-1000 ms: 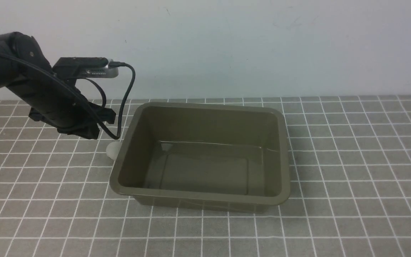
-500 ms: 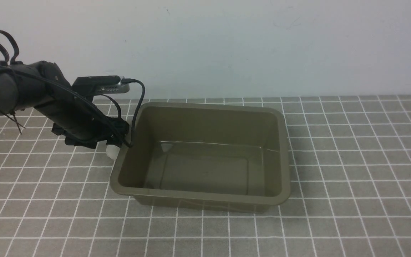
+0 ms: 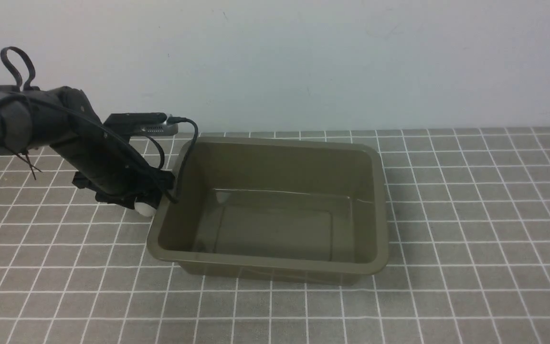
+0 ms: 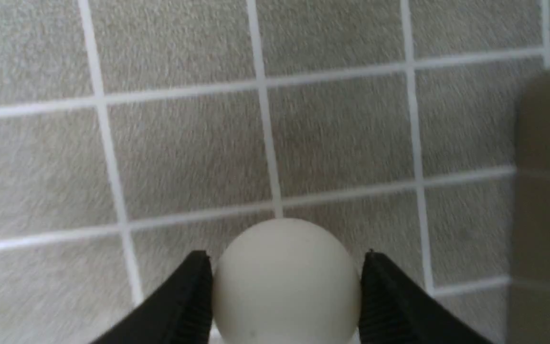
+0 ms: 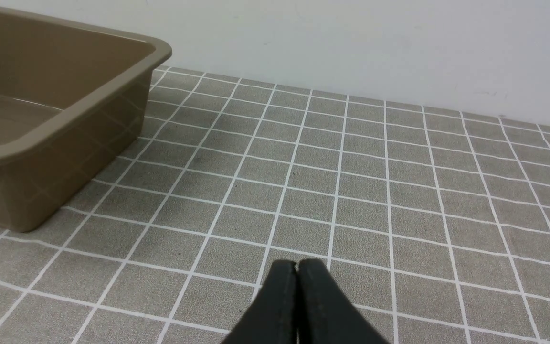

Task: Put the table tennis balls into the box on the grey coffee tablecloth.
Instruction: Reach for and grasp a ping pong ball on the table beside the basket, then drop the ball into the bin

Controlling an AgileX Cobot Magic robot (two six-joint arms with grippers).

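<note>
The white table tennis ball [image 3: 144,209] sits on the grey coffee tablecloth [image 3: 470,215] right beside the left wall of the olive-brown box [image 3: 265,262]. My left gripper [image 3: 142,202] is down over it. In the left wrist view the ball [image 4: 284,286] fills the gap between the two black fingers [image 4: 184,301], which touch it on both sides in my left gripper [image 4: 284,255]. The box wall [image 4: 547,191] is close by. The box is empty. My right gripper [image 5: 297,267] is shut and empty, low over the cloth, with the box [image 5: 65,124] off to one side.
A pale wall stands behind the table. The left arm's black cable [image 3: 184,143] hangs over the box's far left corner. The right arm is out of the front view.
My left arm has moved down and towards the box, onto the ball. The ball now sits a little to the left and nearer, between the fingers.
</note>
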